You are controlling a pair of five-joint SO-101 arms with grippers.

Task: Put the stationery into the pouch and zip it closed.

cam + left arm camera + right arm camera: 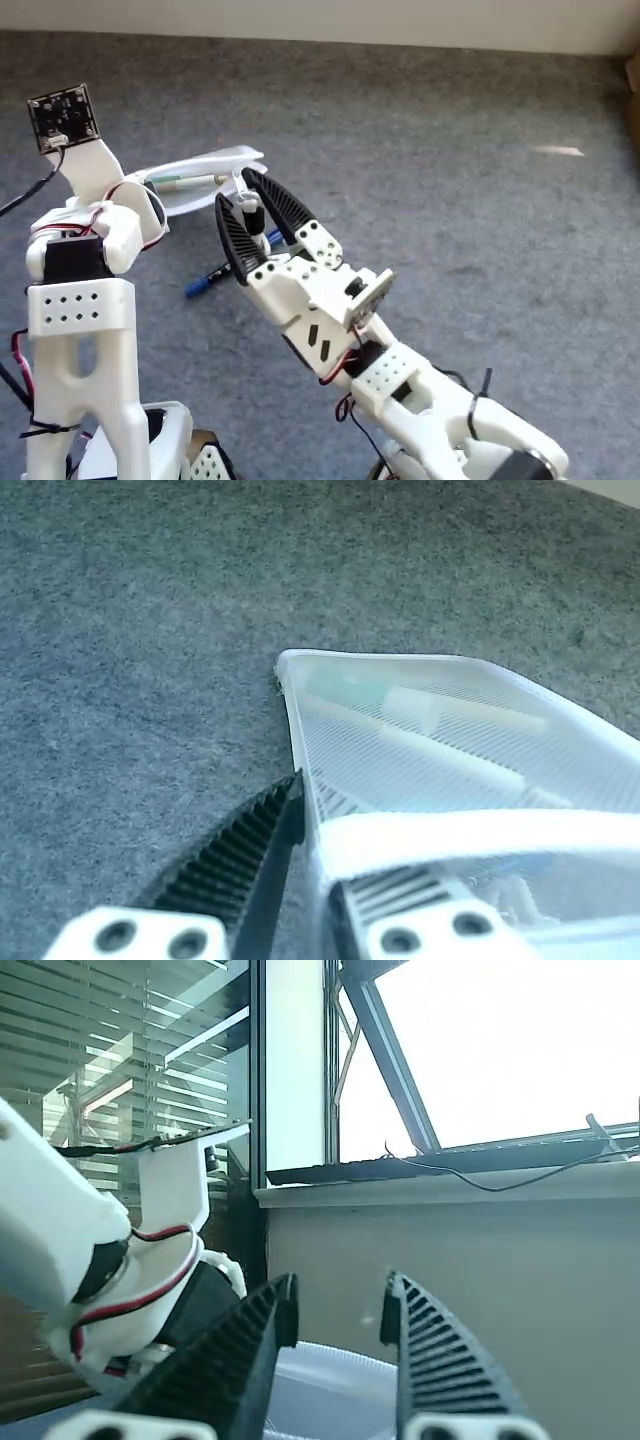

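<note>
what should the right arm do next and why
Probably lower the open right pincer onto the blue pen, which lies on the carpet outside the mesh pouch; the left pincer grips the pouch's edge.

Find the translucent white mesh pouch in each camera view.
High view: translucent white mesh pouch left of centre, beside the white left arm.
Left wrist view: pouch edge clamped in the left pincer.
Right wrist view: pouch beyond the open right pincer.
Landmark: the left arm.
</note>
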